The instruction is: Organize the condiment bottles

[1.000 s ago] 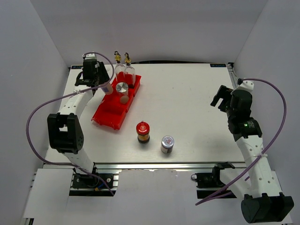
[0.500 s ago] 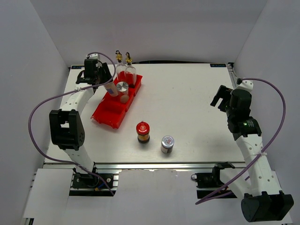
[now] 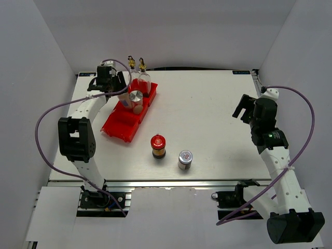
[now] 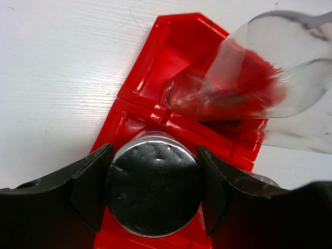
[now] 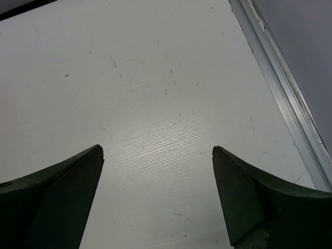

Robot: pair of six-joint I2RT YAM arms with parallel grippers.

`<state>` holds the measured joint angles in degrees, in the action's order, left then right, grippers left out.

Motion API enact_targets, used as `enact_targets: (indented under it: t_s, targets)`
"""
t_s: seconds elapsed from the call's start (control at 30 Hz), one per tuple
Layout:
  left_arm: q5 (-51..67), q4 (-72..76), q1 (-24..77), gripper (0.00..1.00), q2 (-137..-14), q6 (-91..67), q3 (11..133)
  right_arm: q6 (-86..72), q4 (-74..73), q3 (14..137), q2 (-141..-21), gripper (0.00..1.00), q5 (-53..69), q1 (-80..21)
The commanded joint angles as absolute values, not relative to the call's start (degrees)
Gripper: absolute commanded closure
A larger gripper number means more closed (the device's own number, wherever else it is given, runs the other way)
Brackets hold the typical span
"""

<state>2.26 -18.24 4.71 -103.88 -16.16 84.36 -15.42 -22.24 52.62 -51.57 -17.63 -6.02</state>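
**While a gripper opened around a shaker over the tray, two jars stood loose near the front edge**

Though most of the counter lay bare, the work was crowded toward its far left corner, where the red tray sat at a slant. Its low walls and dividers looked stiff but light, so a bump would likely slide it.

Two glass cruets stood in the tray's far end, close together. Tall, narrow and breakable, they probably tip easily, and their smooth glass would be safest gripped around the body rather than the gold spout.

The left end effector was opening around the silver cap of a white shaker, above a tray compartment just beside the cruets; whether its base touched the tray could not be told. Room there was tight, with glass close on the far side. A second shaker stood in the tray just beside it.

The red-lidded jar and silver-lidded jar stood upright near the front edge, around the centre, apart from each other with free space all round. Short and squat, they seemed stable; a grip at the lid or upper body should suit.

The right end effector hovered spread wide and empty near the right edge.
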Motion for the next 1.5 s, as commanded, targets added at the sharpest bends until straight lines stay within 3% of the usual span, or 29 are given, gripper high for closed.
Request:
enact_targets:
  t_s: [0.0,0.1,0.13,0.57,0.8,0.9,1.0,1.3,1.47]
  targets:
    - [3.6,-18.2,6.0,0.28,-103.9,-15.7,88.1,-14.5,-20.6,52.6,-51.1,0.11,-17.6,-5.8]
    - [3.2,-18.7,6.4,0.20,-103.9,-15.6,88.5,-14.5,-20.5,52.6,-51.0,0.10,-17.7,-5.8]
    - [2.8,-18.9,6.5,0.02,-103.8,-15.4,88.7,-14.6,-20.5,52.6,-51.1,0.11,-17.7,-5.8]
    - [-11.1,-25.6,6.8,0.02,-98.4,-13.5,95.7,-14.6,-20.2,52.5,-49.8,0.10,-16.7,-5.8]
    - [-3.1,-20.0,8.2,0.02,-84.9,-15.9,87.5,-14.7,-19.7,52.1,-48.7,0.11,-13.2,-5.9]
    - [-9.0,-19.4,15.0,0.02,-77.8,-17.7,81.7,-14.9,-20.1,52.3,-49.0,0.11,-11.7,-5.9]
    - [-14.3,-20.8,28.0,0.02,-73.7,-18.0,77.5,-15.7,-18.9,51.8,-48.8,0.11,-10.5,-5.8]
    - [-20.2,-27.9,43.7,0.02,-73.6,-23.2,68.6,-16.9,-19.5,51.9,-48.5,0.11,-7.5,-5.9]
    - [-15.5,-31.0,46.9,0.02,-76.6,-23.6,65.1,-17.1,-19.3,51.5,-46.8,0.11,-7.6,-5.8]
